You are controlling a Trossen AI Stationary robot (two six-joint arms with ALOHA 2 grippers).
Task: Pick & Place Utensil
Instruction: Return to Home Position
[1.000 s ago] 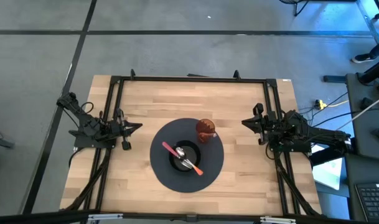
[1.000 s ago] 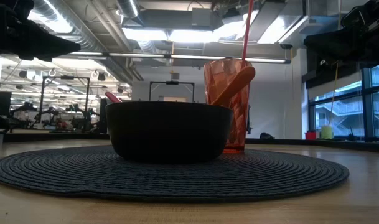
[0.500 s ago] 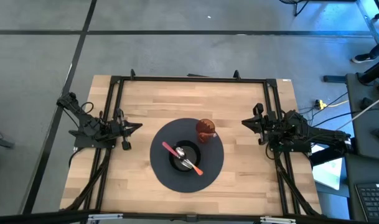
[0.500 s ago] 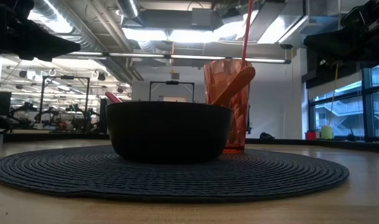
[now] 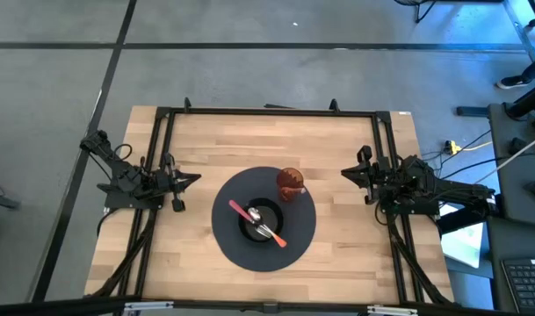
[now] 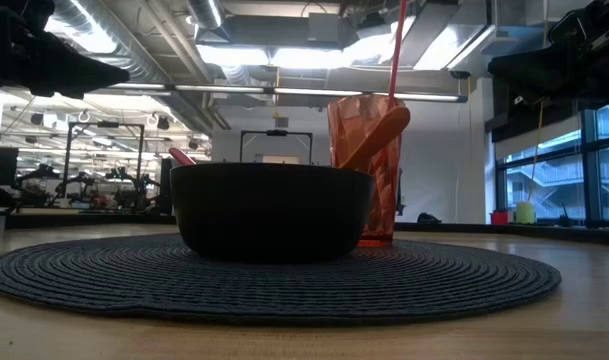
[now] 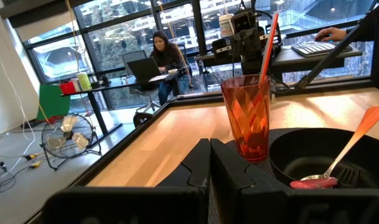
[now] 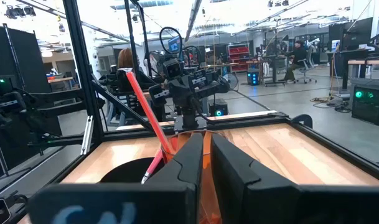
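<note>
Resting in bowl (image 5: 245, 231), pink fork (image 5: 241, 212) lies well apart from left pincer (image 5: 195, 178).

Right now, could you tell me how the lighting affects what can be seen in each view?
Low view: bright ceiling lights behind leave the black bowl a silhouette, while the orange cup glows through. High view: even light, faint shadows; left gripper and right gripper wait at the table's sides. Left wrist view: bright windows behind, yet the orange spoon in the bowl reads clearly.

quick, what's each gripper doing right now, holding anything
Left gripper: shut, holding nothing, at the left side of the table.
Right gripper: shut, holding nothing, at the right side.
</note>
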